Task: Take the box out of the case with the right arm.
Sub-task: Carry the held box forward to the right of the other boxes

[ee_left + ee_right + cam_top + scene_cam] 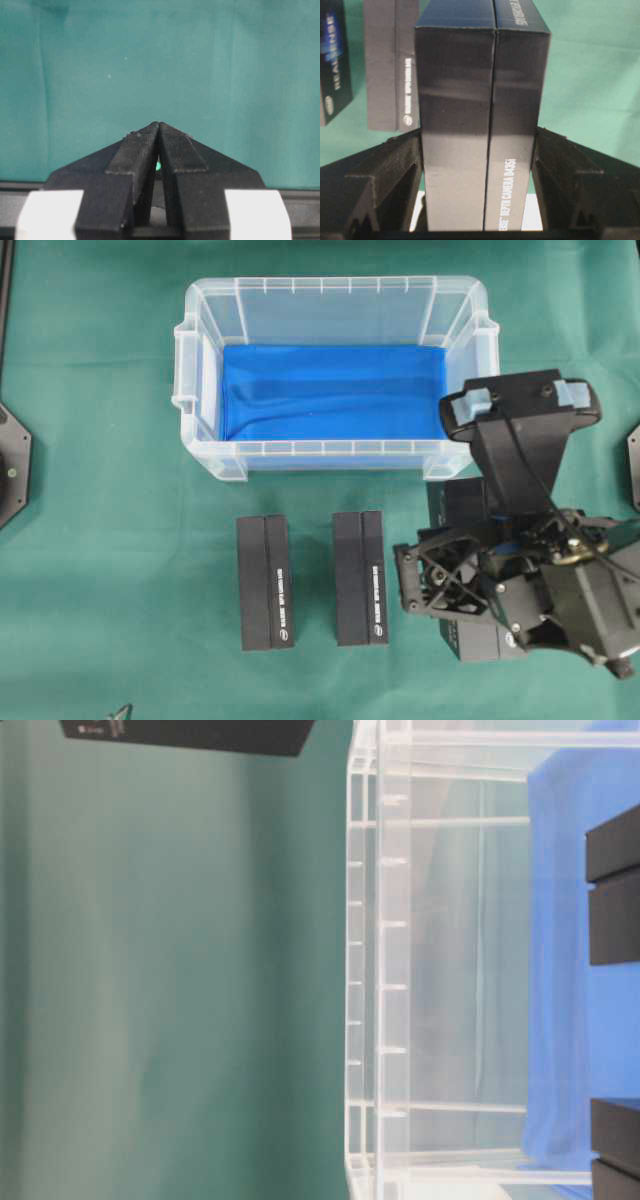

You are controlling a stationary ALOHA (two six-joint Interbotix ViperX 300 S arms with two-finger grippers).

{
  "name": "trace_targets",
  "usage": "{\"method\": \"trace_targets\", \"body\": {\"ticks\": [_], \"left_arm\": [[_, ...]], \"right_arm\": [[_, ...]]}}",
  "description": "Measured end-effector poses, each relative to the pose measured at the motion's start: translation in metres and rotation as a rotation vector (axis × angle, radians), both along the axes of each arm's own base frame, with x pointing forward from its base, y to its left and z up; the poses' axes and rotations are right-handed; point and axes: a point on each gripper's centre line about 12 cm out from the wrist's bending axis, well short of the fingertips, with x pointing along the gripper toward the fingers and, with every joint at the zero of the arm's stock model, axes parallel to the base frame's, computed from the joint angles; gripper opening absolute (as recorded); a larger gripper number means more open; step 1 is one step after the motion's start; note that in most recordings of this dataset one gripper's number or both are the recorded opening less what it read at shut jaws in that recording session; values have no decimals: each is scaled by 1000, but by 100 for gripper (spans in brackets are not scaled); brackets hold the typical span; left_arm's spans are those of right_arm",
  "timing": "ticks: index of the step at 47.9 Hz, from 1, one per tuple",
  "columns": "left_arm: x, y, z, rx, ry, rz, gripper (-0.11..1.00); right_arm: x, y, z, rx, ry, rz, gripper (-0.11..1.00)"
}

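The case [200, 370], a clear tub with a blue lining, stands at the back middle of the green cloth, and in the overhead view nothing shows inside it. A black box [455, 505] lies outside the case, in front of its right corner, under my right gripper [470, 575]. In the right wrist view the box [480, 75] fills the gap and both fingers [405, 165] press its sides, so my right gripper [480, 135] is shut on it. I cannot tell whether it rests on the cloth. My left gripper [159, 125] is shut and empty over bare cloth.
Two more black boxes [265, 582] [360, 578] lie side by side in front of the case, left of the right arm. The table-level view shows the case wall [380, 960] close up, with black boxes [612, 885] past it.
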Motion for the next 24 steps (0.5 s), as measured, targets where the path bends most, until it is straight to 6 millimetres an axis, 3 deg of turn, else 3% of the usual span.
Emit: {"method": "trace_targets", "body": {"ticks": [11, 24], "left_arm": [[0, 0, 0, 0, 0, 0, 0], [1, 0, 0, 1, 0, 0, 0]], "right_arm": [[4, 6, -31, 35, 7, 18, 65], [3, 10, -99, 67, 26, -17, 65]]}}
